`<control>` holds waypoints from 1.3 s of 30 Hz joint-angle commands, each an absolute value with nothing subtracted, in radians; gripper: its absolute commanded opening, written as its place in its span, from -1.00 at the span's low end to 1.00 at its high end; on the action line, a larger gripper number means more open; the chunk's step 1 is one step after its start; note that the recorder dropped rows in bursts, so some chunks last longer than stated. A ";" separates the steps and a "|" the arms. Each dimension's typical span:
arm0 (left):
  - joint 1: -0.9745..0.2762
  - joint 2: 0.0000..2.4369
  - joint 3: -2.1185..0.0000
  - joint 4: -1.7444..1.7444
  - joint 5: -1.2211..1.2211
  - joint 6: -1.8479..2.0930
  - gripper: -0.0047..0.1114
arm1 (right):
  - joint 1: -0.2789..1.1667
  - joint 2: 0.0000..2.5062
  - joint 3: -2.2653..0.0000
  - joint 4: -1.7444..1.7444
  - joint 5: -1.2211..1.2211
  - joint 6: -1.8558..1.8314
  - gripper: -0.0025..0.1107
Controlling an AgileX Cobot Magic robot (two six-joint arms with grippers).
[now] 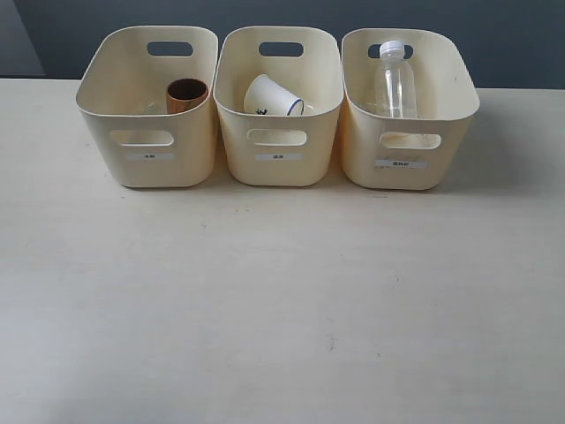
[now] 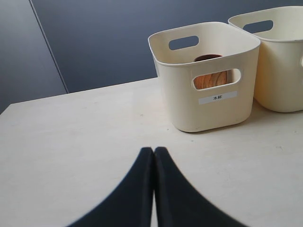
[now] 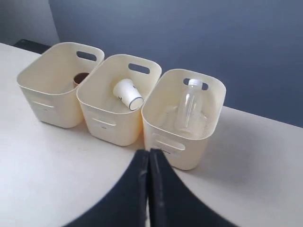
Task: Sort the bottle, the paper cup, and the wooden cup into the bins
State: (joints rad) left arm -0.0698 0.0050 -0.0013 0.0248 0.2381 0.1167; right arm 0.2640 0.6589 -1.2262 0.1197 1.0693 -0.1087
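Sorting judged complete: wooden cup in left of the bins, paper cup tipped in middle, bottle in right; counter bare in front; left fingers and right fingers clenched, grasping nothing.

"木杯" on left bin's label
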 commanded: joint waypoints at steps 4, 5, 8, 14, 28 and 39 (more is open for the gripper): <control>-0.073 0.000 0.000 0.022 0.240 0.115 -0.92 | 0.263 0.601 -1.221 0.158 1.067 -0.115 -0.97; -0.073 0.000 0.000 0.022 0.240 0.115 -0.92 | 0.263 0.593 -1.223 0.146 1.062 -0.130 -0.97; -0.073 0.000 0.000 0.022 0.240 0.115 -0.92 | 0.259 0.549 -1.211 0.117 1.056 -0.132 -0.97; -0.073 0.000 0.000 0.022 0.240 0.115 -0.92 | 0.196 0.381 -1.043 0.145 0.841 -0.167 -0.97; -0.073 0.000 0.000 0.022 0.240 0.115 -0.92 | -0.109 0.000 -0.437 0.463 0.349 -0.447 -0.97; -0.073 0.000 0.000 0.022 0.240 0.115 -0.92 | -0.132 0.000 -0.204 0.529 0.189 -0.509 -0.97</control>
State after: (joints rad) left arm -0.0698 0.0050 -0.0013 0.0248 0.2381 0.1167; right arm -0.1255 0.0050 -0.2402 0.5237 0.2112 -0.4778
